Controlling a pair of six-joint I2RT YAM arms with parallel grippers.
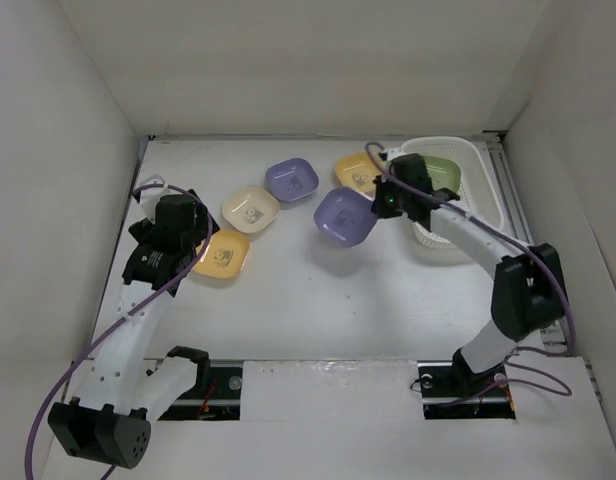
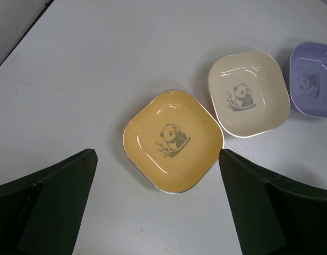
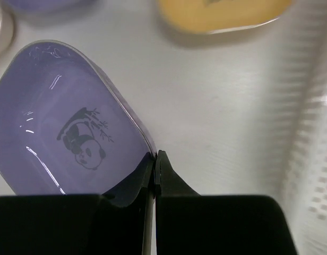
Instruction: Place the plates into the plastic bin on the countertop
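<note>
Frame left: my left gripper [image 2: 157,156] hangs, jaws wide, over a yellow plate [image 2: 173,139] on the countertop [image 1: 318,300]. Centre: my right gripper [image 3: 154,159] pinches a tilted purple plate [image 3: 68,133] by its rim. Upper right: the plastic bin [image 1: 491,195] holds a green plate [image 1: 446,172].

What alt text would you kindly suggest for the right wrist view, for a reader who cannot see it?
The right gripper pinches the rim of a purple plate with a panda picture, over the white countertop. A yellow-orange plate sits at the top edge, and the white mesh bin blurs in at the right.
</note>
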